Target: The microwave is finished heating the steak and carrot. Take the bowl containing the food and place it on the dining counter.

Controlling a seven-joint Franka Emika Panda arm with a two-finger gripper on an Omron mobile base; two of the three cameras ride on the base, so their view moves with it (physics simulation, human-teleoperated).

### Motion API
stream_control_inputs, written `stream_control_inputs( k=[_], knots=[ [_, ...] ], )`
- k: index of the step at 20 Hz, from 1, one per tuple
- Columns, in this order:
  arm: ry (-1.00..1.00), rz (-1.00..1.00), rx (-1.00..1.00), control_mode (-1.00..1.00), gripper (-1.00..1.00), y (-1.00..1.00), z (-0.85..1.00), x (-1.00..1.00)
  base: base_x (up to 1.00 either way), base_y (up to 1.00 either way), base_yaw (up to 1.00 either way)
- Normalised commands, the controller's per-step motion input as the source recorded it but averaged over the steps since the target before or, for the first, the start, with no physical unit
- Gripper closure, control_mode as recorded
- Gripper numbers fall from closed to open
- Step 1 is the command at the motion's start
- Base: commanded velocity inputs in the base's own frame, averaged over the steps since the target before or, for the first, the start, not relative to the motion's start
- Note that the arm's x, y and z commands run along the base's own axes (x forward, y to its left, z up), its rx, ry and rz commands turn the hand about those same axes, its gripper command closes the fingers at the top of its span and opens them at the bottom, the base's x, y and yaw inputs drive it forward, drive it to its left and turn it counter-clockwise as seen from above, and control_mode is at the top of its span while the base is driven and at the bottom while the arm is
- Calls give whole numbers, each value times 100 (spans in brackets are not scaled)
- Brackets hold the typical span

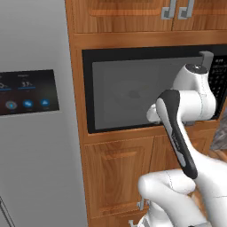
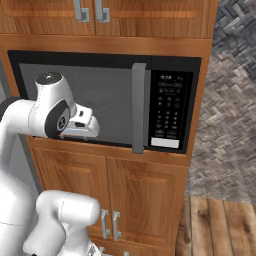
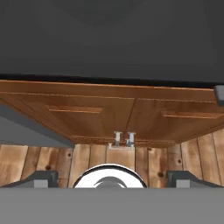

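Before the shut microwave (image 2: 105,105) beside the fridge (image 1: 33,133), the gripper (image 3: 112,178) gapes wide.

My left base camera sits close, left of the arm, facing the microwave (image 1: 133,95) door head-on, with the fridge (image 1: 33,111) filling the left of frame. My right base camera looks at that same microwave from the arm's right, near too. The hand camera points downward, close in front of the door, at the lower cabinet doors (image 3: 118,116) and wooden floor (image 3: 39,164).
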Motion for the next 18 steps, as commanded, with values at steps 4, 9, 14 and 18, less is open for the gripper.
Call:
stream_control_inputs(
  k=[4,9,14,18],
  knots=[
    [-9,0,-1,-100,-100,0,-16,-75,0,0,0],
    [0,0,0,100,-100,0,0,0,-9,-9,0],
    [0,0,0,100,-100,0,0,0,-24,-60,0],
    [0,0,0,100,-100,0,0,0,-25,-64,0]
  ],
)
